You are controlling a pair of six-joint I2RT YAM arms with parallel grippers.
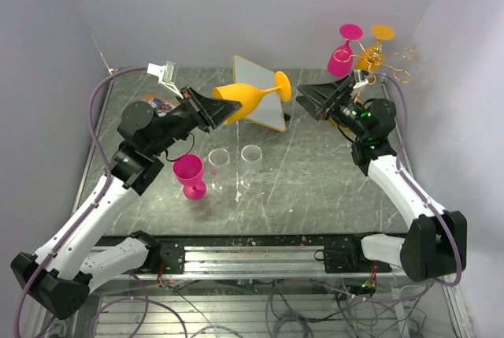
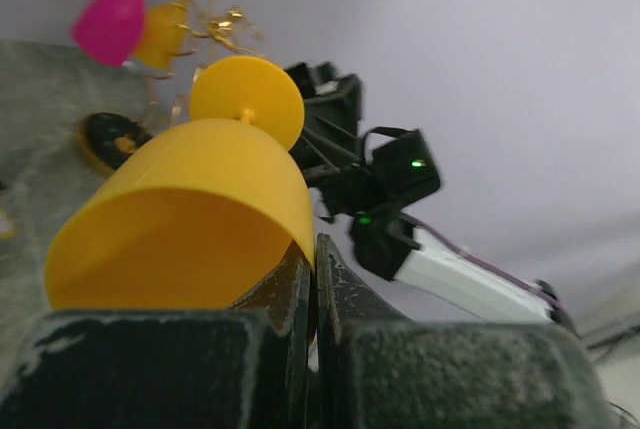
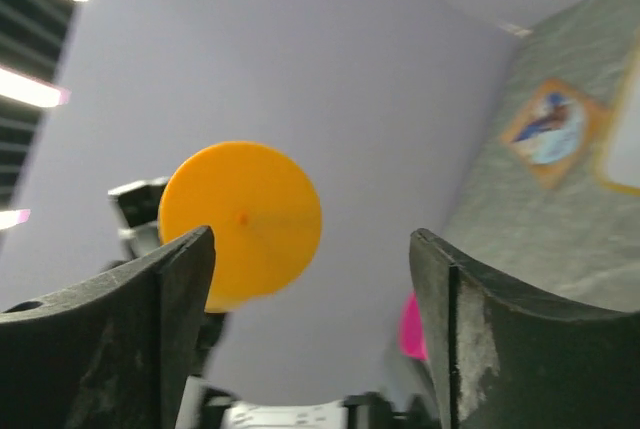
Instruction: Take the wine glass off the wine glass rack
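Note:
My left gripper (image 1: 227, 108) is shut on the rim of an orange wine glass (image 1: 246, 97) and holds it on its side above the table, foot pointing right. In the left wrist view the fingers (image 2: 315, 261) pinch the bowl's wall (image 2: 190, 219). My right gripper (image 1: 303, 100) is open and empty, just right of the glass's foot (image 1: 282, 86). The foot shows between its spread fingers in the right wrist view (image 3: 240, 214). The gold wire wine glass rack (image 1: 387, 61) stands at the back right. A pink glass (image 1: 342, 59) and an orange glass (image 1: 368, 53) hang on it upside down.
A pink glass (image 1: 189, 174) and two clear glasses (image 1: 218, 163) (image 1: 251, 157) stand upright mid-table. A white board (image 1: 264, 100) leans behind the held glass. A picture coaster (image 1: 161, 104) lies at the back left. The rack's dark round base (image 2: 110, 139) shows in the left wrist view.

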